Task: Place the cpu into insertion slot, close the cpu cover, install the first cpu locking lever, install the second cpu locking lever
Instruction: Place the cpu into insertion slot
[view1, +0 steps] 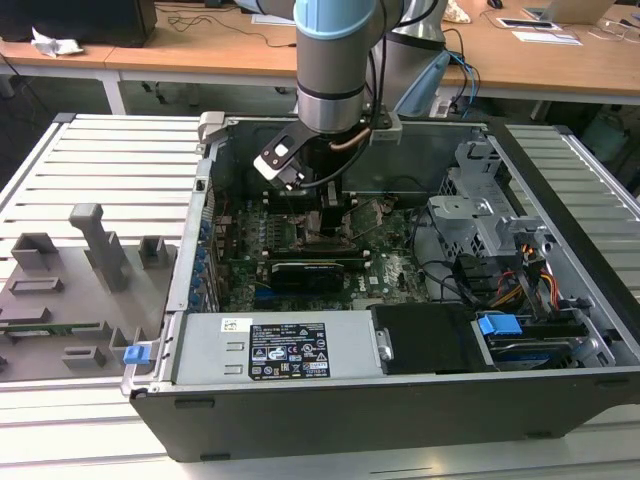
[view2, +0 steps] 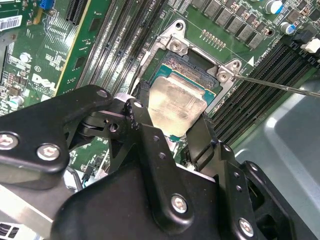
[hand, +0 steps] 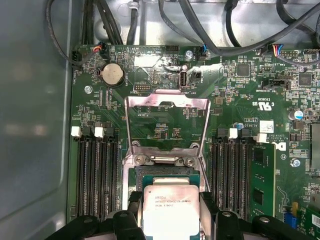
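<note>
One cpu (hand: 166, 207), one insertion slot (hand: 165, 176), one cpu cover (hand: 166, 100), one gripper (hand: 170, 202), one coin cell (hand: 112, 75) near the green board (hand: 235, 100) edge, four white slot tabs (hand: 75, 131).

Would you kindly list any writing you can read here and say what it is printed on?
Chip: printed lines on its metal top, too small to read.
Green board: white lettering, a large DELL logo, the rest mostly too small to read.
Black sticker on the grey metal box: too small to read.
Little can be quoted.
</note>
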